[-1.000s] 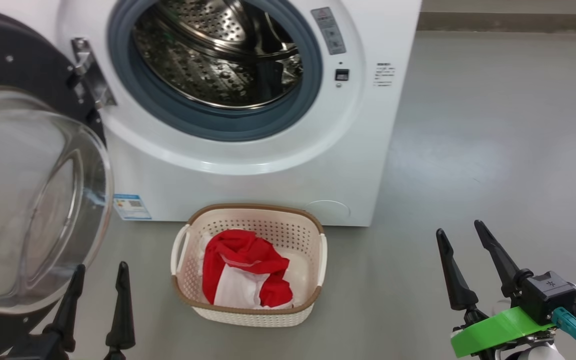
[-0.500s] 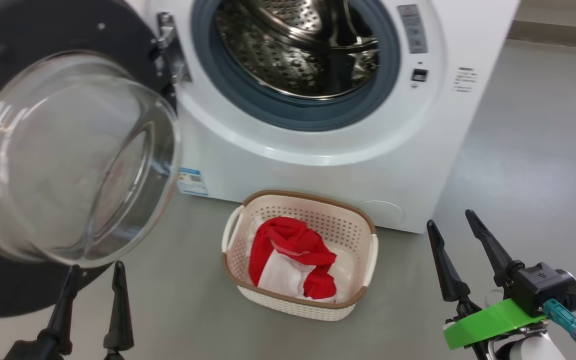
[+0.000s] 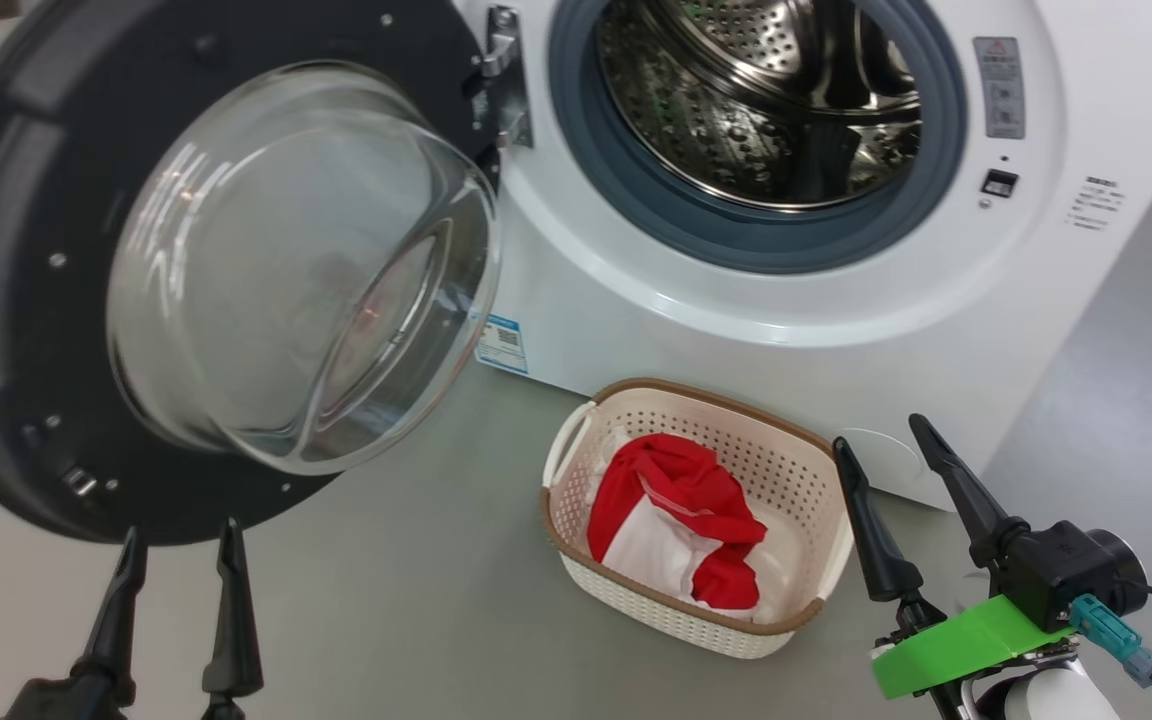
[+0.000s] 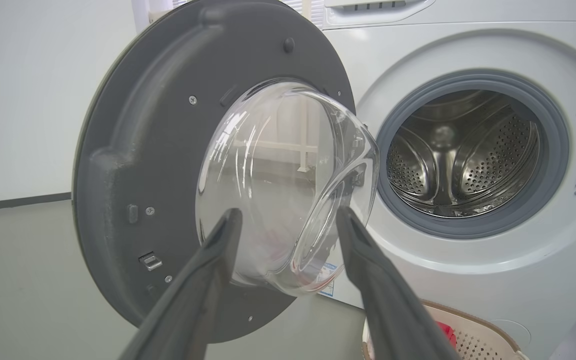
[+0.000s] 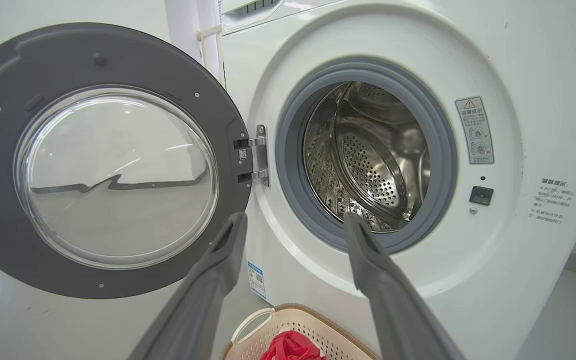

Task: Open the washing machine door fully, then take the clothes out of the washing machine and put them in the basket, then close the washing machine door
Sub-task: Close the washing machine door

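The washing machine stands with its door swung wide to the left, the glass bowl bulging toward me. Its steel drum looks bare inside. On the floor in front sits the basket, holding red and white clothes. My left gripper is open at the lower left, just below the door's rim, holding nothing. My right gripper is open at the lower right, beside the basket's right end. The door and drum also show in the wrist views.
Grey floor spreads around the basket and to the right of the machine. A small blue label sits low on the machine's front. A white wall stands behind the open door.
The head camera has swung left, so the machine, door and basket sit further right in the picture. Both grippers stay open and low; door, basket and clothes lie as before.
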`<state>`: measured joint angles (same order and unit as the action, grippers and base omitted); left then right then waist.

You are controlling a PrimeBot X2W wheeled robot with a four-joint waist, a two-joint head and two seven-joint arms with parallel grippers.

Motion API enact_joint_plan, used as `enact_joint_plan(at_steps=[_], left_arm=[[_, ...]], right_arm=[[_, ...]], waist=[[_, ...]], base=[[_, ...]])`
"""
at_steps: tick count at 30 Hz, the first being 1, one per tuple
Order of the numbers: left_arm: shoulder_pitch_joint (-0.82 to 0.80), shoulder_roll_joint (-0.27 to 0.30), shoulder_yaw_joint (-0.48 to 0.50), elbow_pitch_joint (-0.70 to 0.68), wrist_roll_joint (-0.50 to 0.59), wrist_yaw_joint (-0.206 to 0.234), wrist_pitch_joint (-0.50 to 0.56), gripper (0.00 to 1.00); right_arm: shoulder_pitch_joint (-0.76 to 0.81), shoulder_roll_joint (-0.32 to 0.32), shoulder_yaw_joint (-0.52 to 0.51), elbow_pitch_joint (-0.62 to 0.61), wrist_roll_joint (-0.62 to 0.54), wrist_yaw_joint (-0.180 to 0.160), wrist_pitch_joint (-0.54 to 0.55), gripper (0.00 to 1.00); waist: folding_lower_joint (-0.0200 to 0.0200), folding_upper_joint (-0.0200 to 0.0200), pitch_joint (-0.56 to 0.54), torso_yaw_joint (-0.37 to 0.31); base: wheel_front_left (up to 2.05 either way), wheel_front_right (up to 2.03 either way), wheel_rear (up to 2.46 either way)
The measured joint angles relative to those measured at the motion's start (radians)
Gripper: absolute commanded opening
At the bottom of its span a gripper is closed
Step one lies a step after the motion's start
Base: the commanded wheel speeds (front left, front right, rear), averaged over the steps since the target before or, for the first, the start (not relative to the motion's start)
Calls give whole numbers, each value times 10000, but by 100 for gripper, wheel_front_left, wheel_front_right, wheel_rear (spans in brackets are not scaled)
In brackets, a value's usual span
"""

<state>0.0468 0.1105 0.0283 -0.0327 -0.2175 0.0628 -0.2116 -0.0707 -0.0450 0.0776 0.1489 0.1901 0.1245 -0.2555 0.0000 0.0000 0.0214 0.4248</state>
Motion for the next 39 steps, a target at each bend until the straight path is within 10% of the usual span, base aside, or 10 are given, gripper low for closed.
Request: enact_joint_plan(at_steps=[21,22,24,39], left_arm=[[209,36,-44,-176,13,263,182,100],[209,54,-65,-171,52,282,219,96],[210,98,-86,-161,90,349,240,3],[-1672,717,667,-405,525,963,-357,0]], right_arm=[[1,-12,-2,113,0,0,0,100],[1,-13,-4,132,0,0,0,100],[2,-13,-19,151,0,0,0,100],[-4,-17,-44,324,-2,0,0,100]], waist=[[0,0,-109,636],[0,0,-104,629],[0,0,-94,611],[0,0,15,373]], base=[[0,0,0],[0,0,0],[0,0,0],[0,0,0]])
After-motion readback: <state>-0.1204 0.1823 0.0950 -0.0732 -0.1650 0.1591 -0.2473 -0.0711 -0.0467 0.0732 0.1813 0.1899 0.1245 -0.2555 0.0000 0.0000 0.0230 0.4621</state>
